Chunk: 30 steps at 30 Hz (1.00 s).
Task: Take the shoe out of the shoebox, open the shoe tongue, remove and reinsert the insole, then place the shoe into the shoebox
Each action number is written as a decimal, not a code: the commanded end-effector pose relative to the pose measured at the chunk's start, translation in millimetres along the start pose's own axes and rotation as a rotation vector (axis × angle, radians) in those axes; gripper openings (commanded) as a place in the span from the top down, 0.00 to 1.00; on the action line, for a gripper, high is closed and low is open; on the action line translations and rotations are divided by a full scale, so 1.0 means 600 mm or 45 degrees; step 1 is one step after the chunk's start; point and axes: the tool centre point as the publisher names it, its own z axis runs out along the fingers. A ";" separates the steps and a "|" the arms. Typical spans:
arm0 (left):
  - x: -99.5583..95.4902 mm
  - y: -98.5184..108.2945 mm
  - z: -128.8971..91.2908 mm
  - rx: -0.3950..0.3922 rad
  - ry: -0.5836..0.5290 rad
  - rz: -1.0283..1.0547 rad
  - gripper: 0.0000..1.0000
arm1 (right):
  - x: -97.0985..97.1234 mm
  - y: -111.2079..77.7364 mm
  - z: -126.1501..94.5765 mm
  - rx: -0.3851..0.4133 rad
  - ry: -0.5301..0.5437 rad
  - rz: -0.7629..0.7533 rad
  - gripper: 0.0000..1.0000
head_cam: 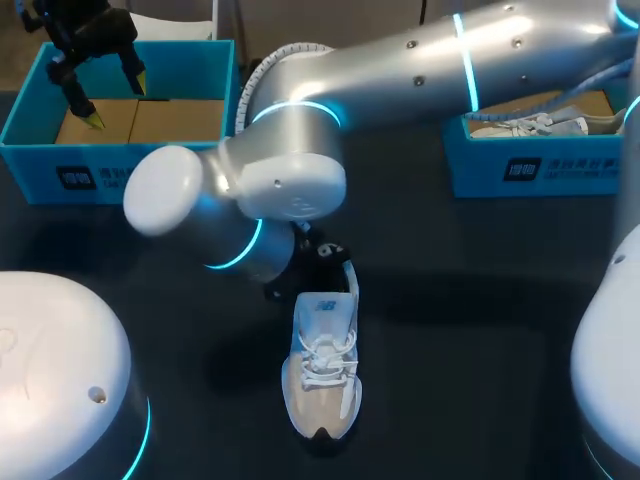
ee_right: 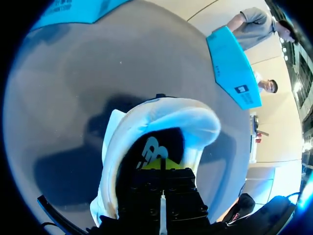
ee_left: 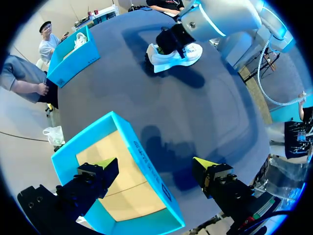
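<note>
Shoe [head_cam: 322, 370]: sits directly beneath right gripper [ee_right: 161, 164], heel at the fingertips, long axis pointing away toward toe. Tips closed together inside the opening, hold on anything unconfirmed. Left gripper [head_cam: 117, 100] open, well apart, above shoebox [head_cam: 30, 150]

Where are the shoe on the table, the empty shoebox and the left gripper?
shoe [head_cam: 324, 364]: head view, on its white laces.
empty shoebox [head_cam: 40, 168]: head view, on its blue front wall.
left gripper [ee_left: 155, 164]: left wrist view, midway between its open fingers.
</note>
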 end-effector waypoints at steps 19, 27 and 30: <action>0.001 0.000 -0.001 -0.003 0.002 0.000 0.00 | -0.009 0.002 0.014 -0.025 -0.090 0.758 1.00; 0.001 0.000 -0.001 -0.003 0.002 0.000 0.00 | 0.018 0.011 0.043 0.022 -0.018 0.732 1.00; 0.001 0.000 -0.001 -0.003 0.002 0.000 0.00 | 0.030 0.015 0.016 -0.023 -0.006 0.715 1.00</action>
